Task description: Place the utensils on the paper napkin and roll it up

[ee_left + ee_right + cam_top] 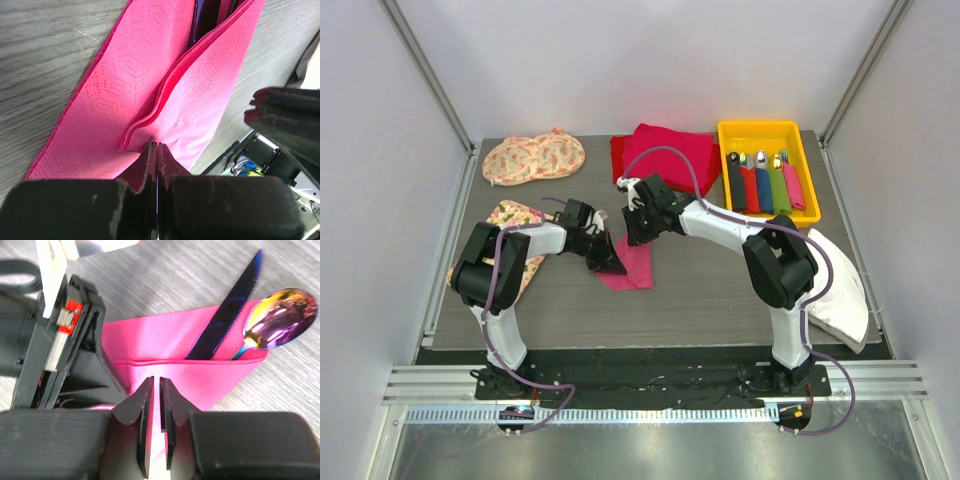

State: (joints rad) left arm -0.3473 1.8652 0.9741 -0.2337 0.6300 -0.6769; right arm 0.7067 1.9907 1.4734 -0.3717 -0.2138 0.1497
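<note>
The pink paper napkin [632, 268] lies folded in the middle of the table, between the two grippers. In the right wrist view a dark blue serrated knife [235, 305] and an iridescent spoon [280, 315] stick out from under the napkin's folded flap [200, 375]. My left gripper [157, 145] is shut, pinching the puckered fold of the napkin [125, 75]; it is at the napkin's left end [607, 255]. My right gripper [160, 380] is all but shut, tips over the flap, nothing visibly between them; it is at the napkin's far end [638, 228].
A yellow tray [760, 130] at the back right holds several utensils rolled up in coloured napkins. A pile of red-magenta cloth [660, 155] lies behind the grippers. Floral mats lie at the back left [533, 157] and under the left arm [510, 225]. A white cloth [840, 285] is at the right edge.
</note>
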